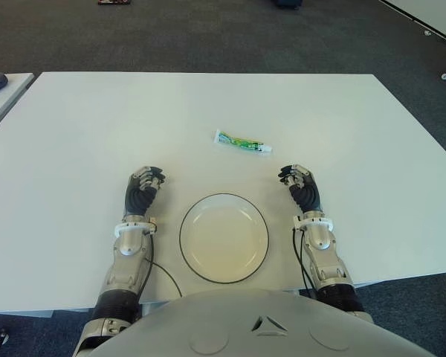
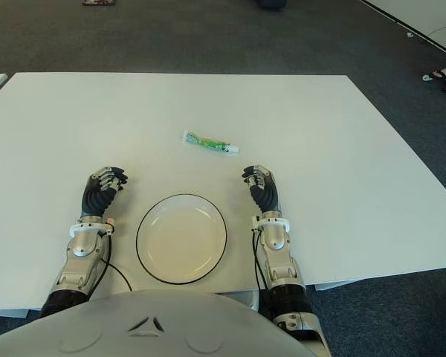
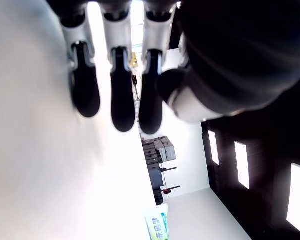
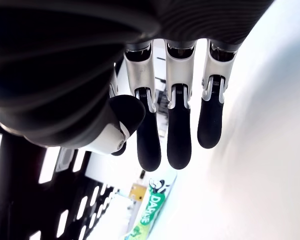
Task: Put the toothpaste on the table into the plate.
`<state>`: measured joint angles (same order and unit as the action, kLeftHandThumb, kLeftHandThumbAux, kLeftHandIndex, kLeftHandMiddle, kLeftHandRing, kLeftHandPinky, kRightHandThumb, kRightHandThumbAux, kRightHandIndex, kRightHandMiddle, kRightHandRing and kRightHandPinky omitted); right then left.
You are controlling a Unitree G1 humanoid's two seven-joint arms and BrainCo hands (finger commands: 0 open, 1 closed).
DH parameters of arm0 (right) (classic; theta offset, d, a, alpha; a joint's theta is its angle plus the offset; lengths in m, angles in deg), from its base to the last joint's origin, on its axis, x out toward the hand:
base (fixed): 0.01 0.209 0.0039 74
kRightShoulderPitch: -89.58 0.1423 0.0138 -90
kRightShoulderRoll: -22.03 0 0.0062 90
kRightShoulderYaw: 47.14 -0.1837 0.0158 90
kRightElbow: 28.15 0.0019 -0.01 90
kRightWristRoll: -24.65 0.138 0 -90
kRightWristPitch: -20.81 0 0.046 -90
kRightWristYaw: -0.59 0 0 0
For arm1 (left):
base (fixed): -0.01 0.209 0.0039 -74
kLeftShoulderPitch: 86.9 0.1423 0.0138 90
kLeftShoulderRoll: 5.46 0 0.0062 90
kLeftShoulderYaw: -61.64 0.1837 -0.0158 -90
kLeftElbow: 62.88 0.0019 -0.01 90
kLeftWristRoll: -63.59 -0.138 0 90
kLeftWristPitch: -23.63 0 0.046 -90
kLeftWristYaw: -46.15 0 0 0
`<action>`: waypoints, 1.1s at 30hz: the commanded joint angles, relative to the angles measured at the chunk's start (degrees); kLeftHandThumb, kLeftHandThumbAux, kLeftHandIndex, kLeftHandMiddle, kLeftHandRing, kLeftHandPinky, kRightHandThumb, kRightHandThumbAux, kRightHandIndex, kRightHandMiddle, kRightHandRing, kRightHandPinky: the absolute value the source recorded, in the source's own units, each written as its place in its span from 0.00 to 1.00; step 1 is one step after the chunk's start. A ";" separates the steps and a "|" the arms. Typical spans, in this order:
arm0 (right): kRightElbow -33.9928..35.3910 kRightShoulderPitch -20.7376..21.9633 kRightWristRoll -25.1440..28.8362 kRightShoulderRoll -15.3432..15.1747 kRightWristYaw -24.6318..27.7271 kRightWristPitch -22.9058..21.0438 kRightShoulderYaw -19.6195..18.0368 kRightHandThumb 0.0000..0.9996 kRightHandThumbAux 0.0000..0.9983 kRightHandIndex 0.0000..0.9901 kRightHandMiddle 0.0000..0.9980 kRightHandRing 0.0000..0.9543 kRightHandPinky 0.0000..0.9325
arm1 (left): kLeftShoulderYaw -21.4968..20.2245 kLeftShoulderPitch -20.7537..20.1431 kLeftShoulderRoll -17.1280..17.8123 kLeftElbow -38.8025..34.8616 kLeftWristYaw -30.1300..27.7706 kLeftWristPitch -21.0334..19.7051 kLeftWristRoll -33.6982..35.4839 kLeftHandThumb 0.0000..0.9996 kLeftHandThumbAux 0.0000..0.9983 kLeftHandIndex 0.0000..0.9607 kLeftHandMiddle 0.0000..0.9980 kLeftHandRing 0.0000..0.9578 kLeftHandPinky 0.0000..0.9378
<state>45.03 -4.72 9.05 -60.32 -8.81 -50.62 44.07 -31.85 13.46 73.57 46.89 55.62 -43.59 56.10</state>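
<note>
My right hand (image 1: 297, 179): fingers loosely curled, holding nothing, just right of the plate.
My left hand (image 1: 145, 182): fingers relaxed and empty, just left of the plate.
Toothpaste (image 1: 242, 141): lying flat on the white table (image 1: 372, 149), ahead of my right hand and slightly to its left, apart from it.
Plate (image 1: 224, 238): between my two wrists, nothing in it.

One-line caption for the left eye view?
Toothpaste tube lies on the table beyond the empty plate.
</note>
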 commanded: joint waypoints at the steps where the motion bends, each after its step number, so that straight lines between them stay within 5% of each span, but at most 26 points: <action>1: -2.22 4.95 -1.80 -1.19 -0.92 0.70 0.56 0.83 0.69 0.38 0.49 0.48 0.45 | 0.14 -0.30 -0.59 1.98 0.27 0.04 -0.01 0.70 0.72 0.44 0.49 0.51 0.53; 10: -6.51 17.66 -7.13 -3.66 -0.35 -4.80 3.10 0.83 0.69 0.38 0.47 0.39 0.35 | 0.09 -1.19 -0.68 3.58 0.79 1.86 -0.48 0.70 0.72 0.44 0.48 0.51 0.52; 13: -7.96 20.48 -8.98 -4.64 -0.12 -6.14 4.40 0.75 0.71 0.40 0.34 0.32 0.30 | 0.11 -1.49 -0.65 3.90 0.87 2.24 -0.55 0.70 0.72 0.44 0.49 0.51 0.52; 15: -8.74 21.99 -10.47 -5.46 0.08 -6.84 5.49 0.69 0.64 0.26 0.27 0.26 0.24 | 0.06 -1.63 -0.62 4.13 0.96 2.52 -0.62 0.70 0.72 0.44 0.49 0.51 0.52; 21: -11.85 27.58 -16.49 -8.69 3.70 -11.61 10.41 0.50 0.52 0.06 0.09 0.10 0.08 | 0.04 -1.93 -0.46 4.33 1.75 2.43 -1.45 0.70 0.72 0.44 0.49 0.51 0.52; 33: -24.90 43.10 -21.98 -8.90 10.83 -20.44 17.69 0.45 0.36 0.00 0.00 0.00 0.00 | -0.15 -2.53 0.14 5.66 1.88 3.52 -1.70 0.70 0.72 0.44 0.50 0.53 0.53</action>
<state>23.04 34.09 -12.21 -69.96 0.34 -69.17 60.36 -31.98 10.96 73.61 50.89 57.17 -39.55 54.64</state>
